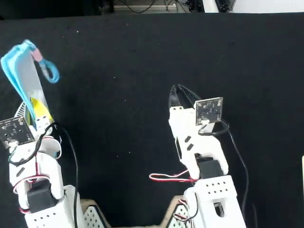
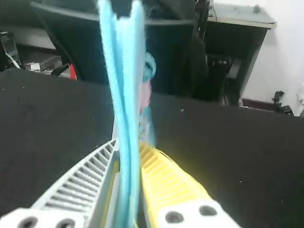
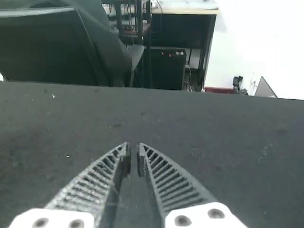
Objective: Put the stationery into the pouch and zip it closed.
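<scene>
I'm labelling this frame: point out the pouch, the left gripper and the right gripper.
pouch (image 1: 29,78), high view, its pale flat side.
left gripper (image 2: 128,148), left wrist view, between its fingertips, clamped on the pouch.
right gripper (image 3: 133,151), right wrist view, between its shut fingertips.

Beyond the work surface

We see a black table (image 1: 118,61). Beyond its far edge we make out a dark chair (image 3: 57,47), a computer tower (image 3: 166,66) beneath a desk (image 3: 183,8), and a white wall (image 3: 256,47).
</scene>
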Robot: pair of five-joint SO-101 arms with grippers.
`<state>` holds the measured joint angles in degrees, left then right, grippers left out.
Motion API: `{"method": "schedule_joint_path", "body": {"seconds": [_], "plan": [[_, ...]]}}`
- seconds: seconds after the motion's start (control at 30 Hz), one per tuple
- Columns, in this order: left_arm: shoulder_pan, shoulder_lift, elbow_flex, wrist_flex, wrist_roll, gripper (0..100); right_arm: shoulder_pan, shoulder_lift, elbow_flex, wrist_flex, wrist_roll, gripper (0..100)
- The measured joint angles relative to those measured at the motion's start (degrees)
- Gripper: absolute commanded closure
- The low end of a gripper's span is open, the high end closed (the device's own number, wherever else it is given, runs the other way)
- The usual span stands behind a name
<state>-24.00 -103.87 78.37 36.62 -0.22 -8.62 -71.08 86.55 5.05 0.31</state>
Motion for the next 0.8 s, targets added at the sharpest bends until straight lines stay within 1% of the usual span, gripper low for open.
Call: {"method": "schedule_joint_path", "body": {"seconds": [0.1, 0.2, 0.33, 0.47, 0.53, 0.8], "plan": [[0.5, 0.0, 0.0, -4.0, -1.5, 97, 0.0, 0.0, 0.0, 0.0, 0.0, 98.4], [4.0, -0.1, 1.5, -7.9, -4.0, 97, 0.0, 0.0, 0.0, 0.0, 0.0, 98.4], [10.0, 0.0, 4.5, -14.2, -9.2, 97, 0.0, 0.0, 0.1, 0.0, 0.0, 98.4], [13.3, 0.0, 8.4, -20.7, -12.7, 97, 0.0, 0.0, 0.1, 0.0, 0.0, 98.4], [13.9, 0.0, 9.4, -21.9, -13.3, 97, 0.0, 0.0, 0.1, 0.0, 0.0, 98.4], [14.4, 0.0, 9.7, -22.1, -13.5, 97, 0.0, 0.0, 0.1, 0.0, 0.0, 98.4]]}}
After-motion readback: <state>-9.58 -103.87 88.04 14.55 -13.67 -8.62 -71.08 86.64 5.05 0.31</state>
